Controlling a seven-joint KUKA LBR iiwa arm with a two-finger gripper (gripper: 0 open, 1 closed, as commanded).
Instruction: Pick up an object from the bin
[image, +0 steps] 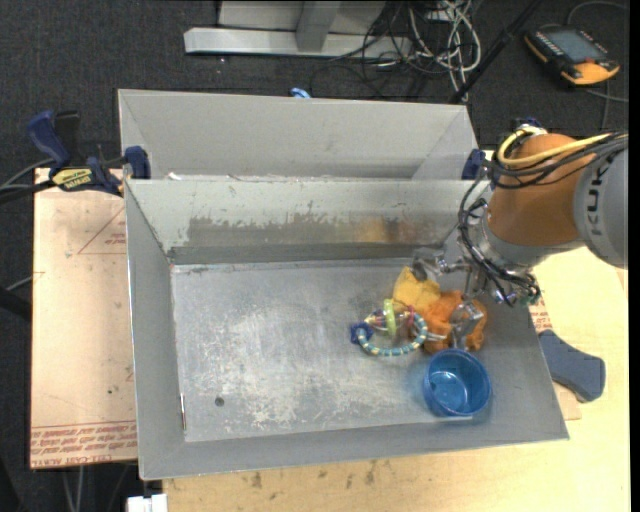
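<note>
Low over the right part of the bin (150, 330) hangs the end effector (463, 306), at the end of the arm (600, 200) that comes in from the right. Its tip is down among a small heap of things near the right wall. Whether it is open or closed I cannot tell, because the wrist and the dark cables (490, 270) around it hide that part. I also cannot tell if it has hold of anything.

Directly under the tip lies an orange thing (442, 328) of lumpy shape. The end effector seems to touch it from above, but the contact is not clear. Just behind it, towards the back wall, lies a yellow thing (415, 291) of similar soft look, and the two touch each other. To the left of the orange thing is a ring of beads (388, 338) in many colours, with blue, green and pink parts; it lies flat on the floor of the bin and leans against the orange thing.

In front of the heap, near the front right corner, stands a blue cup (457, 384). It is upright with its open mouth up, just beside the orange thing. The whole heap is well apart from the left wall.

An orange cover (530, 200) wraps the wrist above the right rim of the bin.
</note>
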